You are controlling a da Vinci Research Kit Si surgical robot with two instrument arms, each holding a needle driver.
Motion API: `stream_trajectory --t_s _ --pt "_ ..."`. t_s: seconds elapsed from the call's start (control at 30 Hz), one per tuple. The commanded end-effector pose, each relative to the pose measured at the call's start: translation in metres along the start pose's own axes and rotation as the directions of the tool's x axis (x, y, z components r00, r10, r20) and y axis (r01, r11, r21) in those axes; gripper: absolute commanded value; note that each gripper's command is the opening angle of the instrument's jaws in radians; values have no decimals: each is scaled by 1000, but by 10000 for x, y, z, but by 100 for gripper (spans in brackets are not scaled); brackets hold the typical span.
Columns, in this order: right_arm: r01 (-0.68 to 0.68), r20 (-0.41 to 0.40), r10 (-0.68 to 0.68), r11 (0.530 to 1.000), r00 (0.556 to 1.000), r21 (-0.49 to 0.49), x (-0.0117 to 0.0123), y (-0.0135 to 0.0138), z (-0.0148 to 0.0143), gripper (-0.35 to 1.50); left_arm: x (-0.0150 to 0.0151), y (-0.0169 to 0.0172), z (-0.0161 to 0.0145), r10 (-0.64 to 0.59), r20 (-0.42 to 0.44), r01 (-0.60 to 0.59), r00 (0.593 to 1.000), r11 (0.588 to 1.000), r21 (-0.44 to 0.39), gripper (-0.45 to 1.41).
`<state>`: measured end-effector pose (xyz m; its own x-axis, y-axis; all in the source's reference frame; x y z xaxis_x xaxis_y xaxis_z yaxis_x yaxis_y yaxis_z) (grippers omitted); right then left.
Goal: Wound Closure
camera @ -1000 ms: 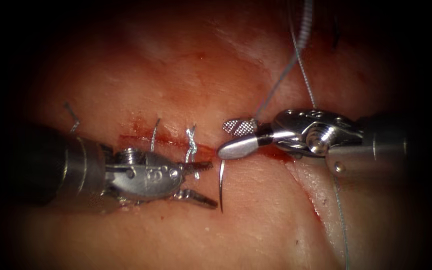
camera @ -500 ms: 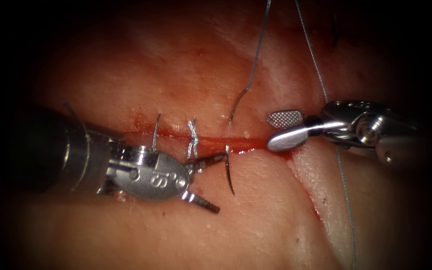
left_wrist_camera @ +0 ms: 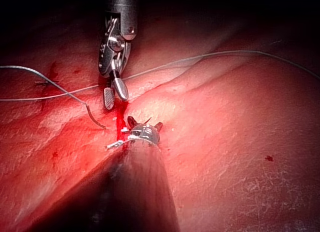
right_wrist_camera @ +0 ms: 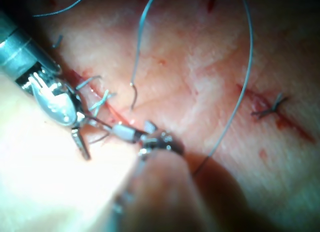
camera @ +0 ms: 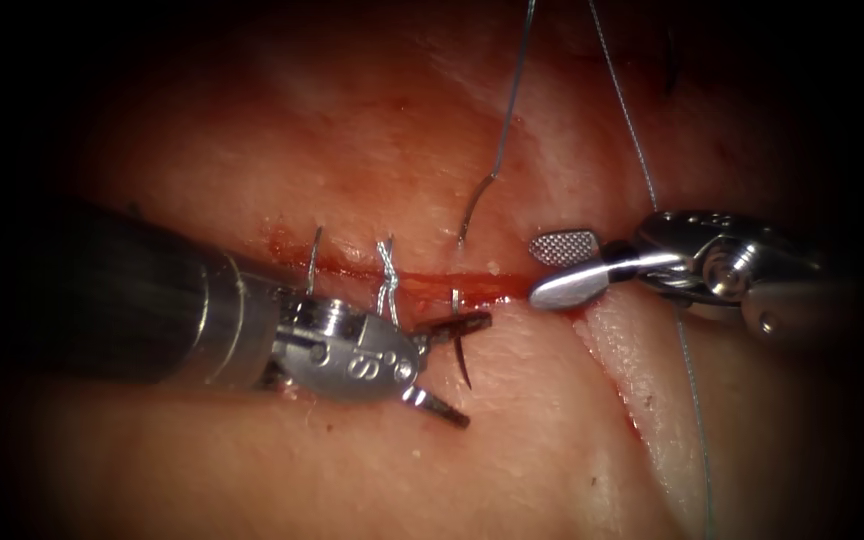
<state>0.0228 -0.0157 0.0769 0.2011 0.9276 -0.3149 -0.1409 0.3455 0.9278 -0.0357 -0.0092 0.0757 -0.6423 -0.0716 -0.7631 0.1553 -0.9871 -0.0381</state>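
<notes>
**Needle in tissue, both tools empty**

The needle (camera: 462, 350) sits in the tissue (camera: 512, 440) at the cut (camera: 432, 283), tip out below. The left tool (camera: 457, 365) straddles it, jaws wide. The right tool (camera: 564, 265), jaws apart, holds nothing beside the thread (camera: 497, 150).

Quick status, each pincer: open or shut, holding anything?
Left pincer: open, astride the needle that stands in the tissue, not clamped on it.
Right pincer: open, holding nothing.
</notes>
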Motion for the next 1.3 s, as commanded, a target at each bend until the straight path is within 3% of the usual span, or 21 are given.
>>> stream_trajectory --t_s 0.03,0.2,0.3,0.47,0.5,0.8,0.93,1.07,1.3 --pt "1 0 -1 1000 1000 2 -2 3 9 133 -3 -2 8 1 -2 -1 1000 1000 -2 49" --pt "1 -7 -1 1000 1000 4 -3 2 10 133 -5 -13 6 5 8 -5 1000 1000 17 36" --pt "0 -17 0 1000 1000 1 -2 2 9 133 -5 -19 8 2 13 -2 1000 1000 29 17" --pt "-1 -30 1 1000 1000 -3 -2 0 8 133 -5 -20 10 -76 9 75 997 995 70 -42" --pt "-2 -32 2 1000 999 -1 -2 0 8 133 -4 -20 10 -83 8 82 997 994 75 -45" --pt "-6 -48 6 1000 999 -12 0 -3 2 133 9 -15 -10 -152 6 150 988 983 110 -45" --pt "-8 -49 7 1000 999 -13 -1 -4 -1 133 27 -13 -23 -212 -42 215 976 971 108 -45" --pt "-7 -48 7 1000 999 -11 -2 -5 -3 133 52 -8 -34 -308 -126 315 943 948 47 -45" --pt "-7 -48 6 1000 999 -11 -4 -7 -4 133 95 6 -51 -469 -260 457 844 883 -108 -45"
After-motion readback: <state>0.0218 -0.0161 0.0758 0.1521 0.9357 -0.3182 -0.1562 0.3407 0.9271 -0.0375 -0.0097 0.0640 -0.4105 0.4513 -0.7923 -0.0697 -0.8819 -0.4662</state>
